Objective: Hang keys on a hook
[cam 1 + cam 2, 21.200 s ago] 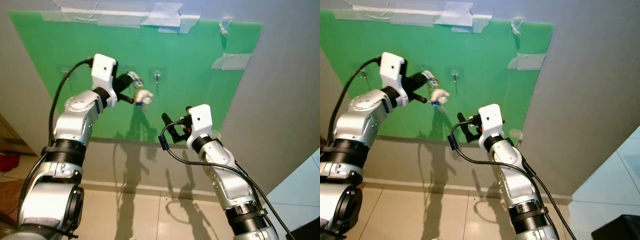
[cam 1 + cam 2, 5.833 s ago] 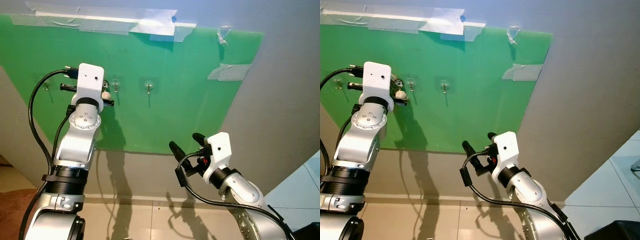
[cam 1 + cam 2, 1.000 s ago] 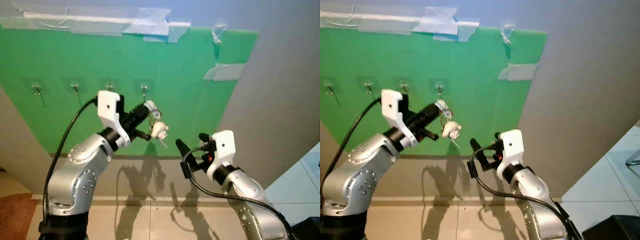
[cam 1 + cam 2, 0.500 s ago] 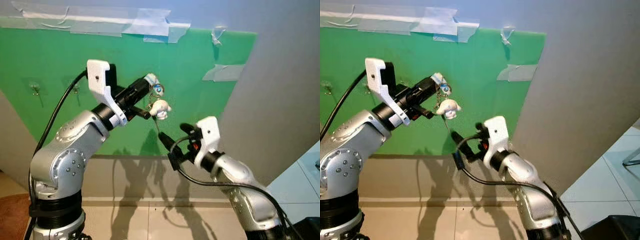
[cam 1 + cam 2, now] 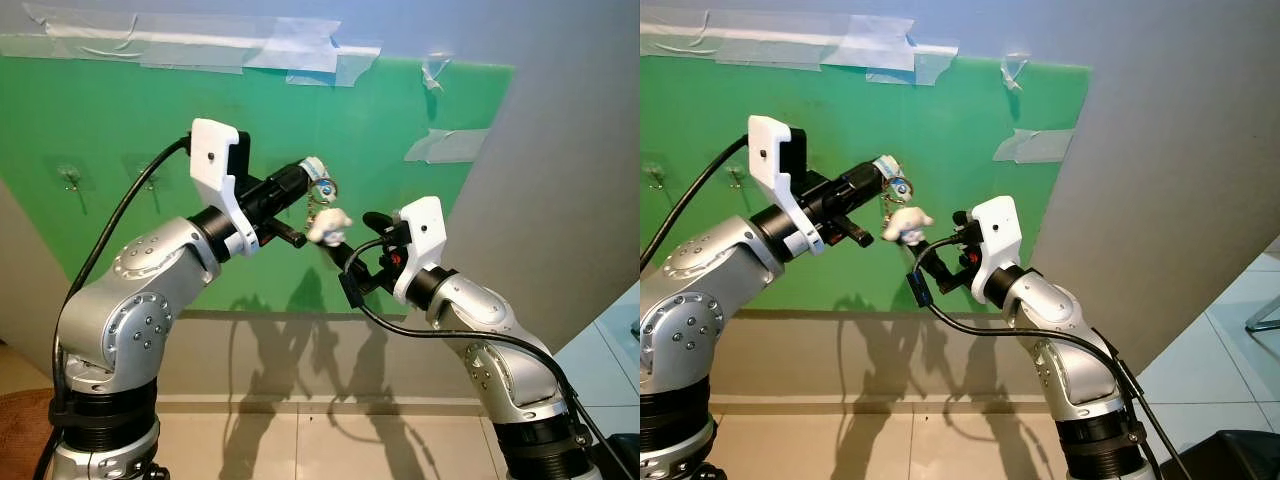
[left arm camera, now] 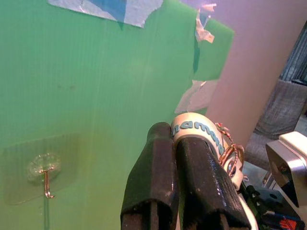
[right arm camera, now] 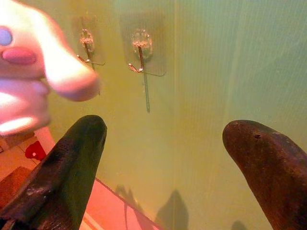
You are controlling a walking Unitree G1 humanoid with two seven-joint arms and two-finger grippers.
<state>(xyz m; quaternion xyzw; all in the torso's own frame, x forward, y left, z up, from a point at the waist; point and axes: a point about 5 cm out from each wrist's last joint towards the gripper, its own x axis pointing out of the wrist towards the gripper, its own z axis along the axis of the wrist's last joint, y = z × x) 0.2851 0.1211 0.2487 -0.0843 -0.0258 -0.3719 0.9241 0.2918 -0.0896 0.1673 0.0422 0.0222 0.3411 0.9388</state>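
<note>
Looks like a room in a home: plain grey wall (image 5: 560, 180), beige tiled floor (image 5: 330, 440), grey sofa (image 6: 280, 108) off to the side. A green board (image 5: 120, 130) is taped to the wall, with clear stick-on hooks (image 7: 142, 48) on it.

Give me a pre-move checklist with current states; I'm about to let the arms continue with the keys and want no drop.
1. Left gripper shut on the keys: ok.
2. White plush charm hangs free below the ring: ok.
3. Right gripper open, fingers spread near the charm: ok.
4. Right gripper closed on the charm: not ok, nothing between its fingers.
5. Free hooks on the green board, for example this hook: ok.
6. Key ring lined up with a hook: not ok.
</note>
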